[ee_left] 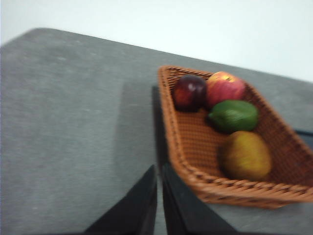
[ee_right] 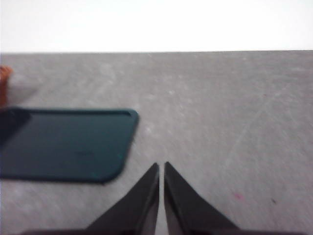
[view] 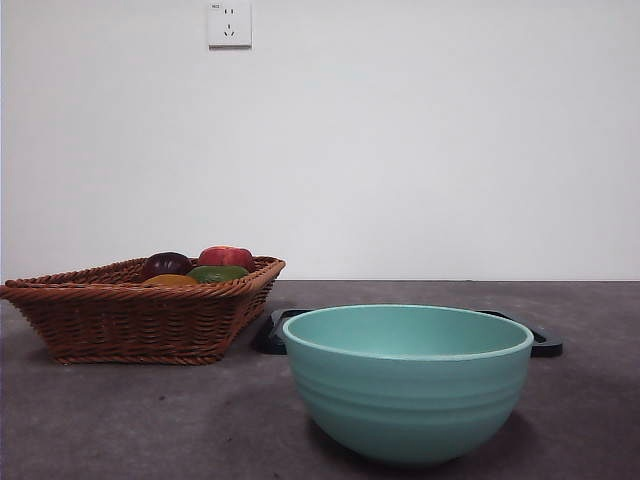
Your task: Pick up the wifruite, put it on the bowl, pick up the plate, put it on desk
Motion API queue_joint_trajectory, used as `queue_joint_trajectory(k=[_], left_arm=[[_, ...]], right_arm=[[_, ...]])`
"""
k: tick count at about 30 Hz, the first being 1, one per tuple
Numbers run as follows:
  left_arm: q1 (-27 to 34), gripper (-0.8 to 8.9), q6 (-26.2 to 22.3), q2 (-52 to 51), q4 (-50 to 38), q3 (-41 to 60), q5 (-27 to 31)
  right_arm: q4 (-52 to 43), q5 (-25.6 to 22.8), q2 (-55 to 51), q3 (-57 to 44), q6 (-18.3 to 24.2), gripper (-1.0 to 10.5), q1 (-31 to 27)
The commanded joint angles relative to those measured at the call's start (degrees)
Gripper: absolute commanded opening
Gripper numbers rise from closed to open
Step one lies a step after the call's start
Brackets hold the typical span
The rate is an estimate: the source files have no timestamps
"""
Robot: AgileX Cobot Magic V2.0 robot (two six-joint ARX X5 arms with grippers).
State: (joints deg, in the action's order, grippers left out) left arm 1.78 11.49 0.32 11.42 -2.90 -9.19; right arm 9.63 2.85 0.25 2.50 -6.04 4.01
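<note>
— Four fruits lie in the wicker basket; which is the wifruite?

— The orange-brown one, the wifruite, at the basket's end nearest the left gripper; beside it a green fruit, then a red apple and a dark purple fruit.

— And the grippers?

— Left gripper hangs over the desk beside the basket, jaws nearly closed, holding nothing; right gripper likewise, near a dark plate; the teal bowl stands in front of that plate.
</note>
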Motion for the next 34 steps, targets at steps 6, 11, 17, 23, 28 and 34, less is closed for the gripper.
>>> queue_joint_trajectory(k=[6, 11, 17, 23, 28, 34], left_arm=[[-2.91, 0.18, 9.46, 0.09, -0.13, -7.80, -0.57], [-4.37, 0.18, 12.20, 1.64, 3.69, -15.23, -2.75], [-4.87, 0.18, 11.52, 6.58, 11.98, -26.73, -7.74], [-4.87, 0.18, 11.08, 12.48, 16.79, -35.36, -13.42], [-4.87, 0.18, 11.10, 16.68, 19.82, -39.78, -18.58], [-4.87, 0.18, 10.93, 22.40, 21.68, -43.78, -26.01]], right_arm=[[2.36, 0.17, 0.00, 9.16, -8.26, 0.1, 1.97], [9.46, 0.11, 0.94, 17.27, -13.88, 0.1, 3.63], [18.38, 2.32, 3.80, 26.51, -17.42, 0.1, 3.80], [27.47, 7.21, 8.63, 36.04, -17.73, 0.1, 3.78], [32.17, 14.40, 13.75, 41.79, -17.31, 0.1, 3.78], [35.80, 26.97, 20.63, 46.03, -15.72, 0.1, 3.80]])
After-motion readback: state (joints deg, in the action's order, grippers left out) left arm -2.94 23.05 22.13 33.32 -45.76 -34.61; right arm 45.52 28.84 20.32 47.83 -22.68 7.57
